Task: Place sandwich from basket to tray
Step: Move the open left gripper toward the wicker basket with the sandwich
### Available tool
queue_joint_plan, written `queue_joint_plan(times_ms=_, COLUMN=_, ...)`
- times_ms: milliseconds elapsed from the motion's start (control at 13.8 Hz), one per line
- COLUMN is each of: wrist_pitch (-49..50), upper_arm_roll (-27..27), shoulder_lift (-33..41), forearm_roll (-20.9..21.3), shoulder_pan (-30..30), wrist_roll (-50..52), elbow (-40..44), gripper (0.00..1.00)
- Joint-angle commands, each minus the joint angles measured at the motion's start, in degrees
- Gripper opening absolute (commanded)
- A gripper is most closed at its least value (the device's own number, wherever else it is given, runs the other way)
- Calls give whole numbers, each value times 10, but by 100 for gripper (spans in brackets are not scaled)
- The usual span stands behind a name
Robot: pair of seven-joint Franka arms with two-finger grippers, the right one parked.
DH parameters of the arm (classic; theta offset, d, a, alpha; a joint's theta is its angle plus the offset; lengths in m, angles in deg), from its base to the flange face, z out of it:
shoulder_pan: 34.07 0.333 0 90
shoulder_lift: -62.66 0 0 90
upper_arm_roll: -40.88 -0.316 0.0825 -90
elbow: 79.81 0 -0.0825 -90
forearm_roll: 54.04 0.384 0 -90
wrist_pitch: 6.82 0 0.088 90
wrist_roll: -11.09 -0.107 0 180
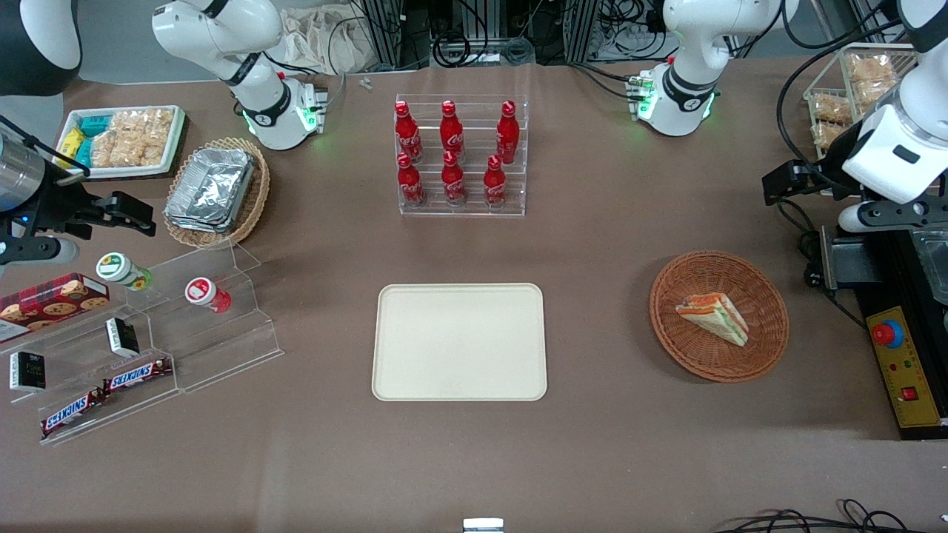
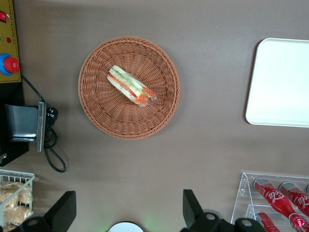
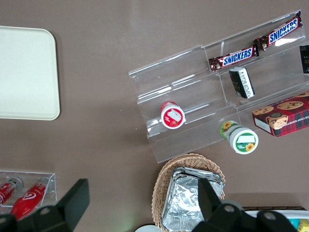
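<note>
- Plainly, the sandwich [image 1: 715, 317] is lying on its side inside the basket [image 1: 763, 348], roughly at the middle, its filling layers showing in the left wrist view; lying flat in the open like this, it should be reachable from above.
- The basket is sitting on the brown worktop [image 1: 592, 244] toward the working arm's end, well apart from the tray [image 1: 459, 342], which is waiting bare near the worktop's middle.
- The gripper [image 2: 126, 212] is hanging high above the worktop, off the basket, not over the sandwich; the jaws are standing spread wide with nothing between them.
- Judgement: the pick is not yet begun. The jaws need centring over the wedge before lowering.
- Risk, as I judge it: soft bread squashing, or layers sliding apart under a hard pinch.
- The rack of red bottles [image 1: 455, 157] is standing farther from the front camera than the tray, seemingly outside the likely carry path.
</note>
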Motion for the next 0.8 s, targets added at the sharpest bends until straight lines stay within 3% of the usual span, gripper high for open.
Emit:
queue_joint_plan(times_ms=0, wrist_pitch=21, upper_arm_roll=-8, shoulder_lift=6, forearm_roll=-1, shoulder_pan=-9, wrist_roll=1, elbow=11, gripper=99)
queue_joint_plan(times_ms=291, wrist_pitch=21, upper_arm_roll=-8, shoulder_lift=0, forearm_roll=-1, shoulder_pan=-9, wrist_roll=12, elbow=9, gripper=99)
queue_joint_plan(times_ms=727, wrist_pitch=-16, upper_arm_roll=-8, shoulder_lift=0, forearm_roll=-8, shoulder_pan=-9, wrist_roll=168, elbow=-48, gripper=99)
